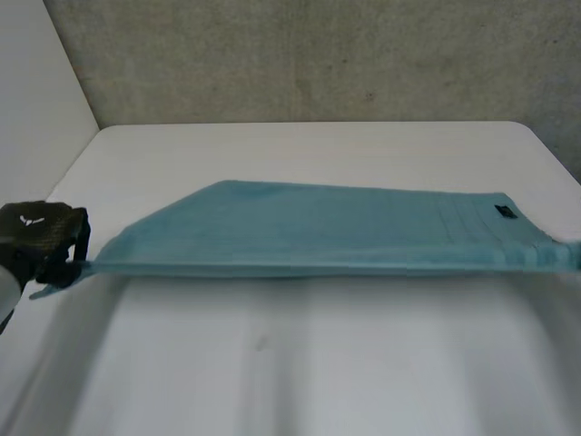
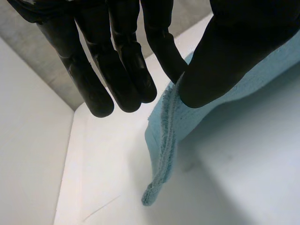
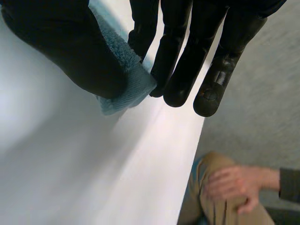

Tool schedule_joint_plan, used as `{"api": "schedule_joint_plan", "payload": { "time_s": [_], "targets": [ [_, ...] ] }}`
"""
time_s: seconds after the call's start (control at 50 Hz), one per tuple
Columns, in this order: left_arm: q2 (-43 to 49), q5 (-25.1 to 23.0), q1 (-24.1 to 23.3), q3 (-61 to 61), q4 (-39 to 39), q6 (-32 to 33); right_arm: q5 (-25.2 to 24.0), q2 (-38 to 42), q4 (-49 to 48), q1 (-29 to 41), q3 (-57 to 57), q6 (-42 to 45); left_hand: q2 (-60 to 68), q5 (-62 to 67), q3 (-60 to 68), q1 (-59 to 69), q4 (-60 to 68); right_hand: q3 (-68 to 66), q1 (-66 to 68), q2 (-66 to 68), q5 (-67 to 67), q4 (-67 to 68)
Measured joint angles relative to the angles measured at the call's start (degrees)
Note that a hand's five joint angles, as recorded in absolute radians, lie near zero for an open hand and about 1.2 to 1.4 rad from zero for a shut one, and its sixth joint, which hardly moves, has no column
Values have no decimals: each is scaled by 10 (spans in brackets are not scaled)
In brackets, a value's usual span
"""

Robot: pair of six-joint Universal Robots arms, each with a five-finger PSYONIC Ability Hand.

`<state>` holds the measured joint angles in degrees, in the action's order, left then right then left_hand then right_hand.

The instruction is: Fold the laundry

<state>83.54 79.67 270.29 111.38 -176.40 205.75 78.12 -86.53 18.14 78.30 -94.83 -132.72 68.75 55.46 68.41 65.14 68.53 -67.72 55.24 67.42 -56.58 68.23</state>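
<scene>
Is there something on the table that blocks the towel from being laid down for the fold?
Nothing visible does. The left hand and the right hand each pinch an end of the towel above the table. A person's hand rests beyond the table's edge.

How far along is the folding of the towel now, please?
Done: both corners are gripped. The left hand pinches one end of the teal towel, the right hand the other. In hand: its near edge is stretched, raised above the table. Left: lay it over, smooth it, finish folding.
</scene>
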Motion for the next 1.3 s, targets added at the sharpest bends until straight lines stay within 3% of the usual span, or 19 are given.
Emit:
{"api": "schedule_joint_plan", "payload": {
  "time_s": [0.1,0.22,0.34,0.48,0.6,0.64,0.72,0.82,1.04,1.14,1.3],
  "targets": [
    [-26,-45,18,30,26,58,-16,-8,61,-38,-46,114,0,0,0,0,0,0,0,0,0,0],
    [44,-56,11,26,13,79,-12,50,40,-34,-59,134,0,0,0,0,0,0,0,0,0,0],
    [203,-40,-26,-68,-14,79,23,128,-10,17,-6,89,0,0,0,0,0,0,0,0,0,0],
    [320,19,-85,-323,-53,58,104,192,-50,126,238,-25,0,0,0,0,0,-1,0,0,0,0],
    [324,57,-108,-499,-147,22,128,196,-103,164,417,-106,0,0,0,0,0,-3,0,0,0,0],
    [303,77,-112,-563,-240,-4,131,178,-171,169,490,-169,0,0,0,0,0,-3,0,0,0,0],
    [280,96,-113,-591,-316,-21,129,144,-232,166,504,-220,0,0,0,0,0,-3,0,0,0,0],
    [263,108,-112,-572,-344,-30,119,104,-265,163,447,-247,0,0,0,0,0,-3,0,0,-2,0],
    [265,106,-101,-371,-327,-40,60,103,-262,163,258,-243,0,0,0,0,0,-3,0,5,-3,2],
    [289,98,-97,-254,-359,-47,26,155,-263,162,186,-240,0,0,0,0,0,-3,0,5,-3,2],
    [354,74,-101,-158,-410,-44,25,270,-261,160,148,-215,0,0,0,0,0,-3,0,5,-3,2]
  ]
}}
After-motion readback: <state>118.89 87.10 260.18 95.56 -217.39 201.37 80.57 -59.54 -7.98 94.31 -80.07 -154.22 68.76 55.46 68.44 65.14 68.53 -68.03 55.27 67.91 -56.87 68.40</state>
